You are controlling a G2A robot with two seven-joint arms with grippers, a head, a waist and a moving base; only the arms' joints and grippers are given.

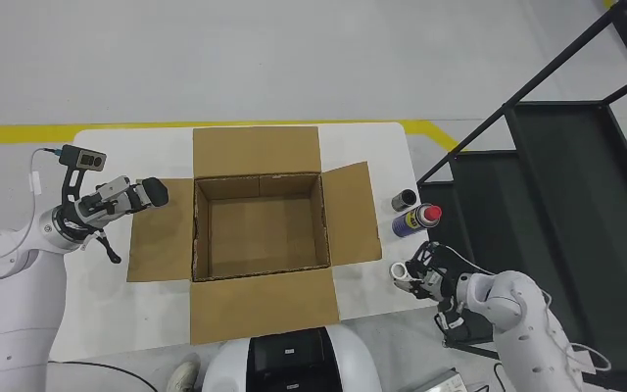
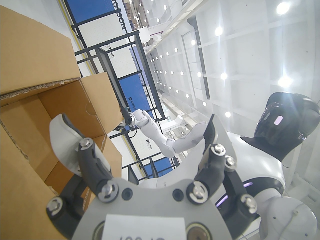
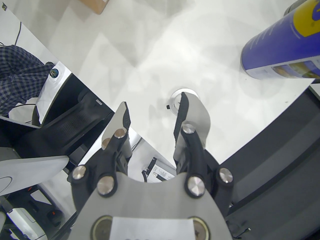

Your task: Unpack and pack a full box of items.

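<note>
- At the middle of the white table (image 1: 103, 314): an open cardboard box (image 1: 260, 230), all four flaps spread flat, brown floor in view.
- Just past the box's right flap, near the table's right edge: a blue spray can (image 1: 416, 220) with a red cap, standing upright, and a dark grey can (image 1: 403, 201) close behind it.
- Nearer the robot than the spray can, by the table's front right corner: a small white round piece (image 3: 175, 98), lying flat.
- Right gripper (image 3: 153, 103) low over that corner, fingers parted to a middling gap with nothing between them. One fingertip overlaps the white piece's rim and the other sits near the table's edge. Cannot tell whether the tip touches the piece.
- Left gripper (image 1: 154, 192) at the table's left side, above the outer end of the box's left flap and pointing across the box. Fingers spread wide, gripping nothing, and apart from the cardboard.
</note>
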